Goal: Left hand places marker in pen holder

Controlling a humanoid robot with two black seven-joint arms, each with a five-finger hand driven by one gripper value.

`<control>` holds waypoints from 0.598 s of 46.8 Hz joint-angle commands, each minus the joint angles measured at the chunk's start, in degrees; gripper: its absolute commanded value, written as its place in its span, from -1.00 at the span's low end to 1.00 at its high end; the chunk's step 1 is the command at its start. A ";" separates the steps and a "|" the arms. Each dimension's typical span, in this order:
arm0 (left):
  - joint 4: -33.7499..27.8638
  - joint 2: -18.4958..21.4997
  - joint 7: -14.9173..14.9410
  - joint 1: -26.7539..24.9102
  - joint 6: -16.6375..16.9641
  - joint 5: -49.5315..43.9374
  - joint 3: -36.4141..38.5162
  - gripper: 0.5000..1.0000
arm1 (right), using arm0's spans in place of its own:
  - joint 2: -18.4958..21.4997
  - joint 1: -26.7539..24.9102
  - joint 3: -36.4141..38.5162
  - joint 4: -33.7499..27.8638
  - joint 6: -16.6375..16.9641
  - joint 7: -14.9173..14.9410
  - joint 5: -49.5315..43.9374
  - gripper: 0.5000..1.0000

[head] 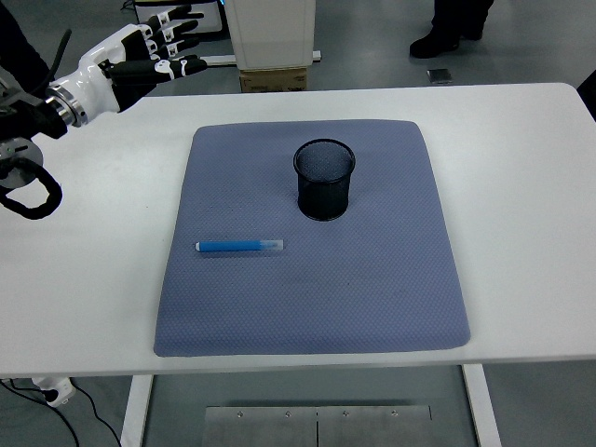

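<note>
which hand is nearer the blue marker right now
Left. The left hand is raised over the table's far-left corner, well away from the marker; the right hand is not in view.

marker [238,246] on mat [372,289], left-front of pen holder [325,179].

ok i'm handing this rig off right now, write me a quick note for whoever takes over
Left hand: open, holding nothing, raised near the table's far-left corner, fingers pointing right.
Right hand: not in view.
Blue marker with a clear cap: lying flat on the grey-blue fabric mat, left of centre, cap end to the right, untouched.
Black mesh pen holder: upright on the mat, up and to the right of the marker, apart from it; nothing visible inside.
Done: nothing yet; marker not picked up.
Left: bring the left hand down to the marker, grasp it, carry it over the holder and drop it in.
</note>
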 commanded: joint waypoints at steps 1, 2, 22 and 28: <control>-2.12 -0.08 0.08 -2.41 0.04 5.37 16.33 1.00 | 0.00 0.00 0.09 0.00 0.00 0.01 0.00 1.00; -2.56 -0.17 0.08 -3.03 0.04 6.86 17.30 1.00 | 0.00 0.00 0.01 0.00 0.00 0.01 0.00 1.00; -3.27 -1.40 3.86 -7.25 -0.05 24.36 26.54 1.00 | 0.00 0.00 0.01 0.00 0.00 0.01 0.00 1.00; -3.27 -2.98 4.21 -7.25 -0.04 25.68 26.54 1.00 | 0.00 0.00 0.01 -0.09 0.00 0.01 0.00 1.00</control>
